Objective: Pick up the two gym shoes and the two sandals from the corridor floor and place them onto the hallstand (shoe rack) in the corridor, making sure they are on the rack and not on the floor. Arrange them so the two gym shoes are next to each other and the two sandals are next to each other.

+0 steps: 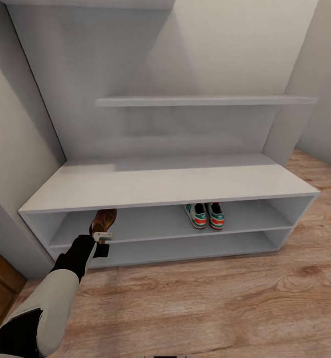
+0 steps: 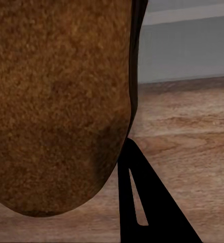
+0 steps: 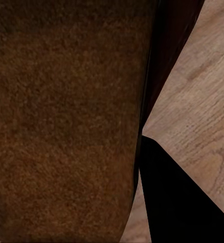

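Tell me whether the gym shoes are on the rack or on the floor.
On the rack. Both gym shoes stand side by side on the middle shelf of the hallstand, off the wood floor.

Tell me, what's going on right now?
Left claw holds sandal at hallstand shelf. Right claw holds second sandal. Gym shoes already shelved. Nothing blocking.

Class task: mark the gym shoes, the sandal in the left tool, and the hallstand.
gym shoes [image 1: 205, 215], head view, on the pair's inner edges.
sandal [image 1: 104, 221], head view, on its sole.
hallstand [image 1: 185, 181], head view, on its bare top.

gym shoes [image 1: 205, 215] — in hallstand [image 1: 165, 185], right of sandal [image 1: 103, 221]
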Robot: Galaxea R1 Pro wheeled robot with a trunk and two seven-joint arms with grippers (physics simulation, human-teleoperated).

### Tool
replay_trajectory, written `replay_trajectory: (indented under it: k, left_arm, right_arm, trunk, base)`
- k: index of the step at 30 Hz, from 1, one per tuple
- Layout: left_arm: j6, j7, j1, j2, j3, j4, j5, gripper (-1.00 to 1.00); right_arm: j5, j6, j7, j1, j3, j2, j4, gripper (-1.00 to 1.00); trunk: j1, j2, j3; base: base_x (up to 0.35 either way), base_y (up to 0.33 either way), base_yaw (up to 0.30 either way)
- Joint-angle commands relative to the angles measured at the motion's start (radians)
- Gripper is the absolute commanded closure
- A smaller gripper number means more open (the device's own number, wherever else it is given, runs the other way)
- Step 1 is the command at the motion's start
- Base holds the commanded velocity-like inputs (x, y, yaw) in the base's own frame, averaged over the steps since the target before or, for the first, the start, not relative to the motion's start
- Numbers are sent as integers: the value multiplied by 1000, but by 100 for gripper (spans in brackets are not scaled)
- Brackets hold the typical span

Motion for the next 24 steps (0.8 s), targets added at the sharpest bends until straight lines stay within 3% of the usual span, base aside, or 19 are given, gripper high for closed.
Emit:
replay_trajectory:
  k: [1,7,24]
  left_arm:
    - [3,-8,-1,-1,8,-2,-10,100]
    - [3,-5,1,-3,8,-1,-6,100]
    - [3,-4,2,-3,4,-1,-4,100]
  right_arm:
    - [5,0,7,-1,-6,1,0,100]
    - [5,0,7,-1,-6,1,0,100]
    - [5,0,7,-1,-6,1,1,100]
  trunk:
    - [0,0,-1]
    - [0,0,-1]
    - [0,0,-1]
  base:
    - [35,5,0]
    - [21,2,0]
    - [151,0,0]
